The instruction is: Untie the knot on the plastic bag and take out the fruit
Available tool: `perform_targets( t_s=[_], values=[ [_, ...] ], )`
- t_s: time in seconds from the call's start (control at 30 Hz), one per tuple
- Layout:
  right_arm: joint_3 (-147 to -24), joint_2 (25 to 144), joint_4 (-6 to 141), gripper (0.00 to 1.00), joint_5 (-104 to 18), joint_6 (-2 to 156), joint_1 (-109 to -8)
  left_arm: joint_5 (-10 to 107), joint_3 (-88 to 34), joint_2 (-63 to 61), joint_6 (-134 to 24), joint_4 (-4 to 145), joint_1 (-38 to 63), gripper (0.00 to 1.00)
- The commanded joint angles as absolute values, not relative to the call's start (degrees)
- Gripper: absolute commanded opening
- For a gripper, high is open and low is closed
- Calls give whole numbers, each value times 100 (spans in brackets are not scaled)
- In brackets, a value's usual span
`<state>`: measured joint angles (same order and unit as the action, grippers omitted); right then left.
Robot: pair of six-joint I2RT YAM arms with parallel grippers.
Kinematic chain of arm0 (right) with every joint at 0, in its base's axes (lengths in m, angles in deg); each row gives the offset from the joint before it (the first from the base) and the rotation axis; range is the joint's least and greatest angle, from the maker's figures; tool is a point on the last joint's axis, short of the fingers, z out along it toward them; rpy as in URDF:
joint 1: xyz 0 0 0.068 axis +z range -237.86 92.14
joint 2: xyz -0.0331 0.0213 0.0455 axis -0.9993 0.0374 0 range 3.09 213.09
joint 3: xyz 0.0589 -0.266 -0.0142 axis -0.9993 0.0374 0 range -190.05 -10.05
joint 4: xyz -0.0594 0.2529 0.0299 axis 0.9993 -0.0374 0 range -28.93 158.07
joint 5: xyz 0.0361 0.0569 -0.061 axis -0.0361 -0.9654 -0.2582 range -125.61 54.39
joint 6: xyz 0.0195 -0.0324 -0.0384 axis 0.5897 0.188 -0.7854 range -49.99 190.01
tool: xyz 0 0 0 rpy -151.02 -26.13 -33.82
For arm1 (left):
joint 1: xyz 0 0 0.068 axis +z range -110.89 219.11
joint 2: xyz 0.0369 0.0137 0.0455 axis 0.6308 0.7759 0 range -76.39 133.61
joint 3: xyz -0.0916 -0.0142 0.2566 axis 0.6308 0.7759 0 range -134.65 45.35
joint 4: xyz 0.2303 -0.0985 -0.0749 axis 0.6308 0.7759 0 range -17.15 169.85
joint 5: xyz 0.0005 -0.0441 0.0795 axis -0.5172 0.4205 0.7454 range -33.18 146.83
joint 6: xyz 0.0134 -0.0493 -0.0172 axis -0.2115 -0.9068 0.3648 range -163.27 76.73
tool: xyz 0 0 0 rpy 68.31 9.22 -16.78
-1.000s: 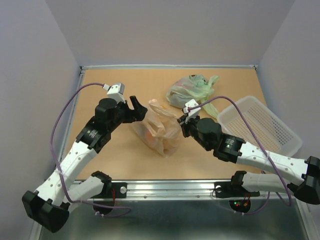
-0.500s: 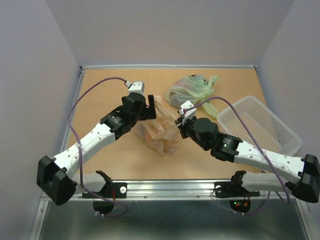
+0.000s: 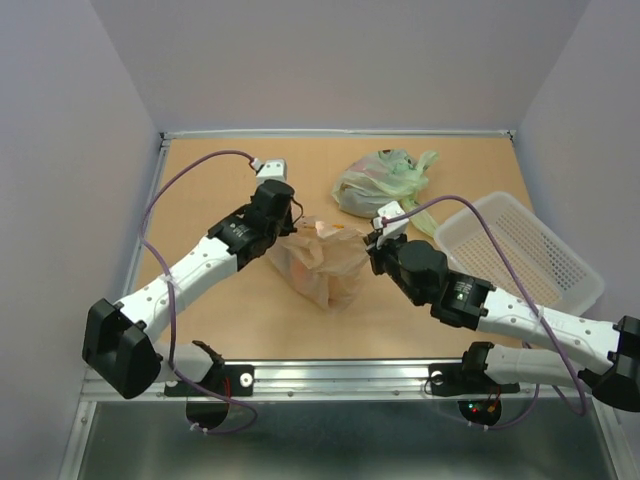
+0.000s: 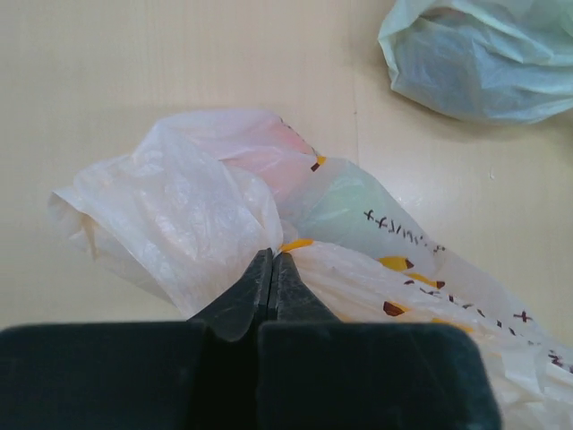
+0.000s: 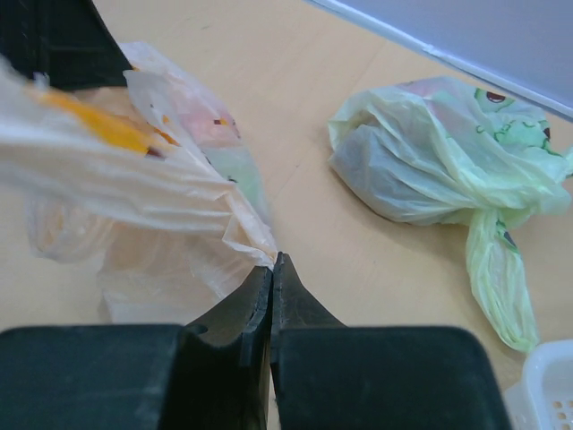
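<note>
My left gripper (image 4: 271,260) and right gripper (image 5: 271,264), both closed, pinch the flimsy, probably slippery plastic bag (image 3: 325,262) at ten and three o'clock.

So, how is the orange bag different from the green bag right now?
The orange bag is peach-coloured; the green bag is pale green. The orange bag is pinched by the left pincer and the right pincer, both shut on its plastic; the green bag lies free, untouched. The orange bag sits mid-table; the green bag lies farther back, near the white basket. Both are thin, crinkly and translucent.
</note>
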<state>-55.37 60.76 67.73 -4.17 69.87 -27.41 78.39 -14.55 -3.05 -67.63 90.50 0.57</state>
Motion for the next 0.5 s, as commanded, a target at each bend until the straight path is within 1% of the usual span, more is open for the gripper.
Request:
perform_targets(
  t_s=[0.0,0.1,0.17,0.27,0.37,0.47],
  values=[
    [-5426,5881,7071,1,834,6852,-2774,8311,-2118,-450,-6209,9096,824,0],
    [-5461,6012,7237,1,1447,6755,-2879,7960,-2591,-441,-6016,9017,1650,0],
    [-5540,6092,7317,1,1475,6842,-3080,7732,-2986,-397,-5919,9060,1801,0],
    [-5698,6311,7326,1,1274,6992,-3379,7345,-3208,-379,-5892,9096,1846,0],
    [-5900,6680,7317,1,984,7360,-3871,6354,-2972,-589,-6120,8895,1846,0],
    [-5910,6970,7300,1,423,7571,-4004,5939,-2157,-1045,-6410,8631,1837,0]
  ],
)
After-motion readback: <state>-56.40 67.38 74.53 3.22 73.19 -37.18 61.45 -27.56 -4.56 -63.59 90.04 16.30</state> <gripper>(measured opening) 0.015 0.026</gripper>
